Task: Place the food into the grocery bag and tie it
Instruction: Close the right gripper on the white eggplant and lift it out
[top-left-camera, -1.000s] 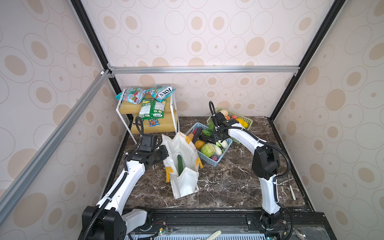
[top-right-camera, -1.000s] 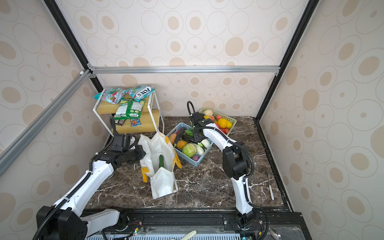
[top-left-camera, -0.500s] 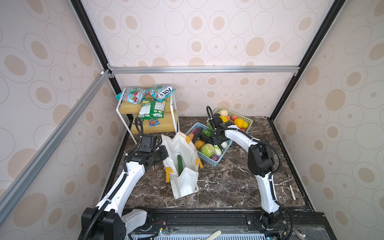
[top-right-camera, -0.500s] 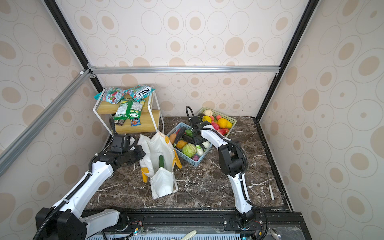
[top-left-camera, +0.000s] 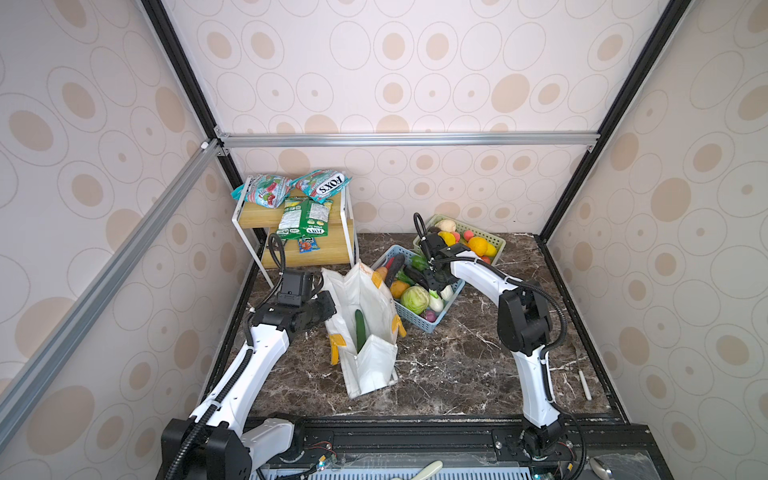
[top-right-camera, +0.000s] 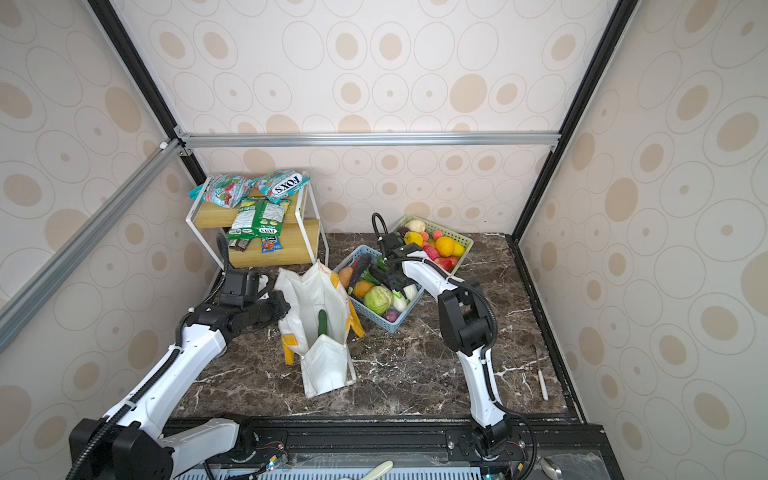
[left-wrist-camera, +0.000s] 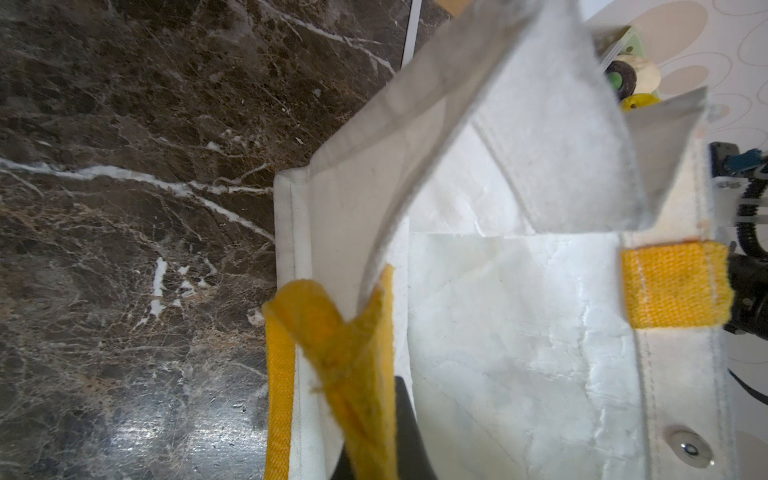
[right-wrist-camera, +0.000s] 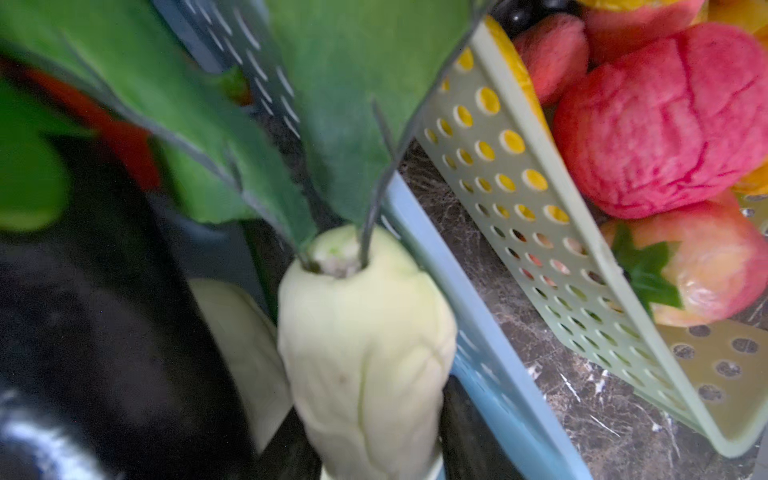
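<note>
The white grocery bag (top-left-camera: 376, 291) (top-right-camera: 305, 291) stands open mid-table with a green cucumber (top-left-camera: 360, 334) inside. My left gripper (top-left-camera: 328, 305) (left-wrist-camera: 374, 457) is shut on the bag's rim by a yellow handle (left-wrist-camera: 345, 357), holding the mouth open. More food fills a blue basket (top-left-camera: 419, 324) and a green basket (top-left-camera: 496, 243). My right gripper (top-left-camera: 438, 286) (right-wrist-camera: 365, 436) reaches down into the blue basket. Its fingers are part open on both sides of a white radish (right-wrist-camera: 365, 340) with green leaves, beside a dark eggplant (right-wrist-camera: 104, 311).
A white wire shelf (top-left-camera: 345, 232) with wooden boards and snack packets stands at the back left. A green cabbage (top-left-camera: 414, 300) lies in the blue basket. The green basket's wall (right-wrist-camera: 540, 216) runs close beside the blue one. A thin white stick (top-left-camera: 585, 384) lies near the right edge.
My right gripper has come almost straight down into the blue basket, and its jaws have narrowed round the white radish. The left arm and bag have not moved.
</note>
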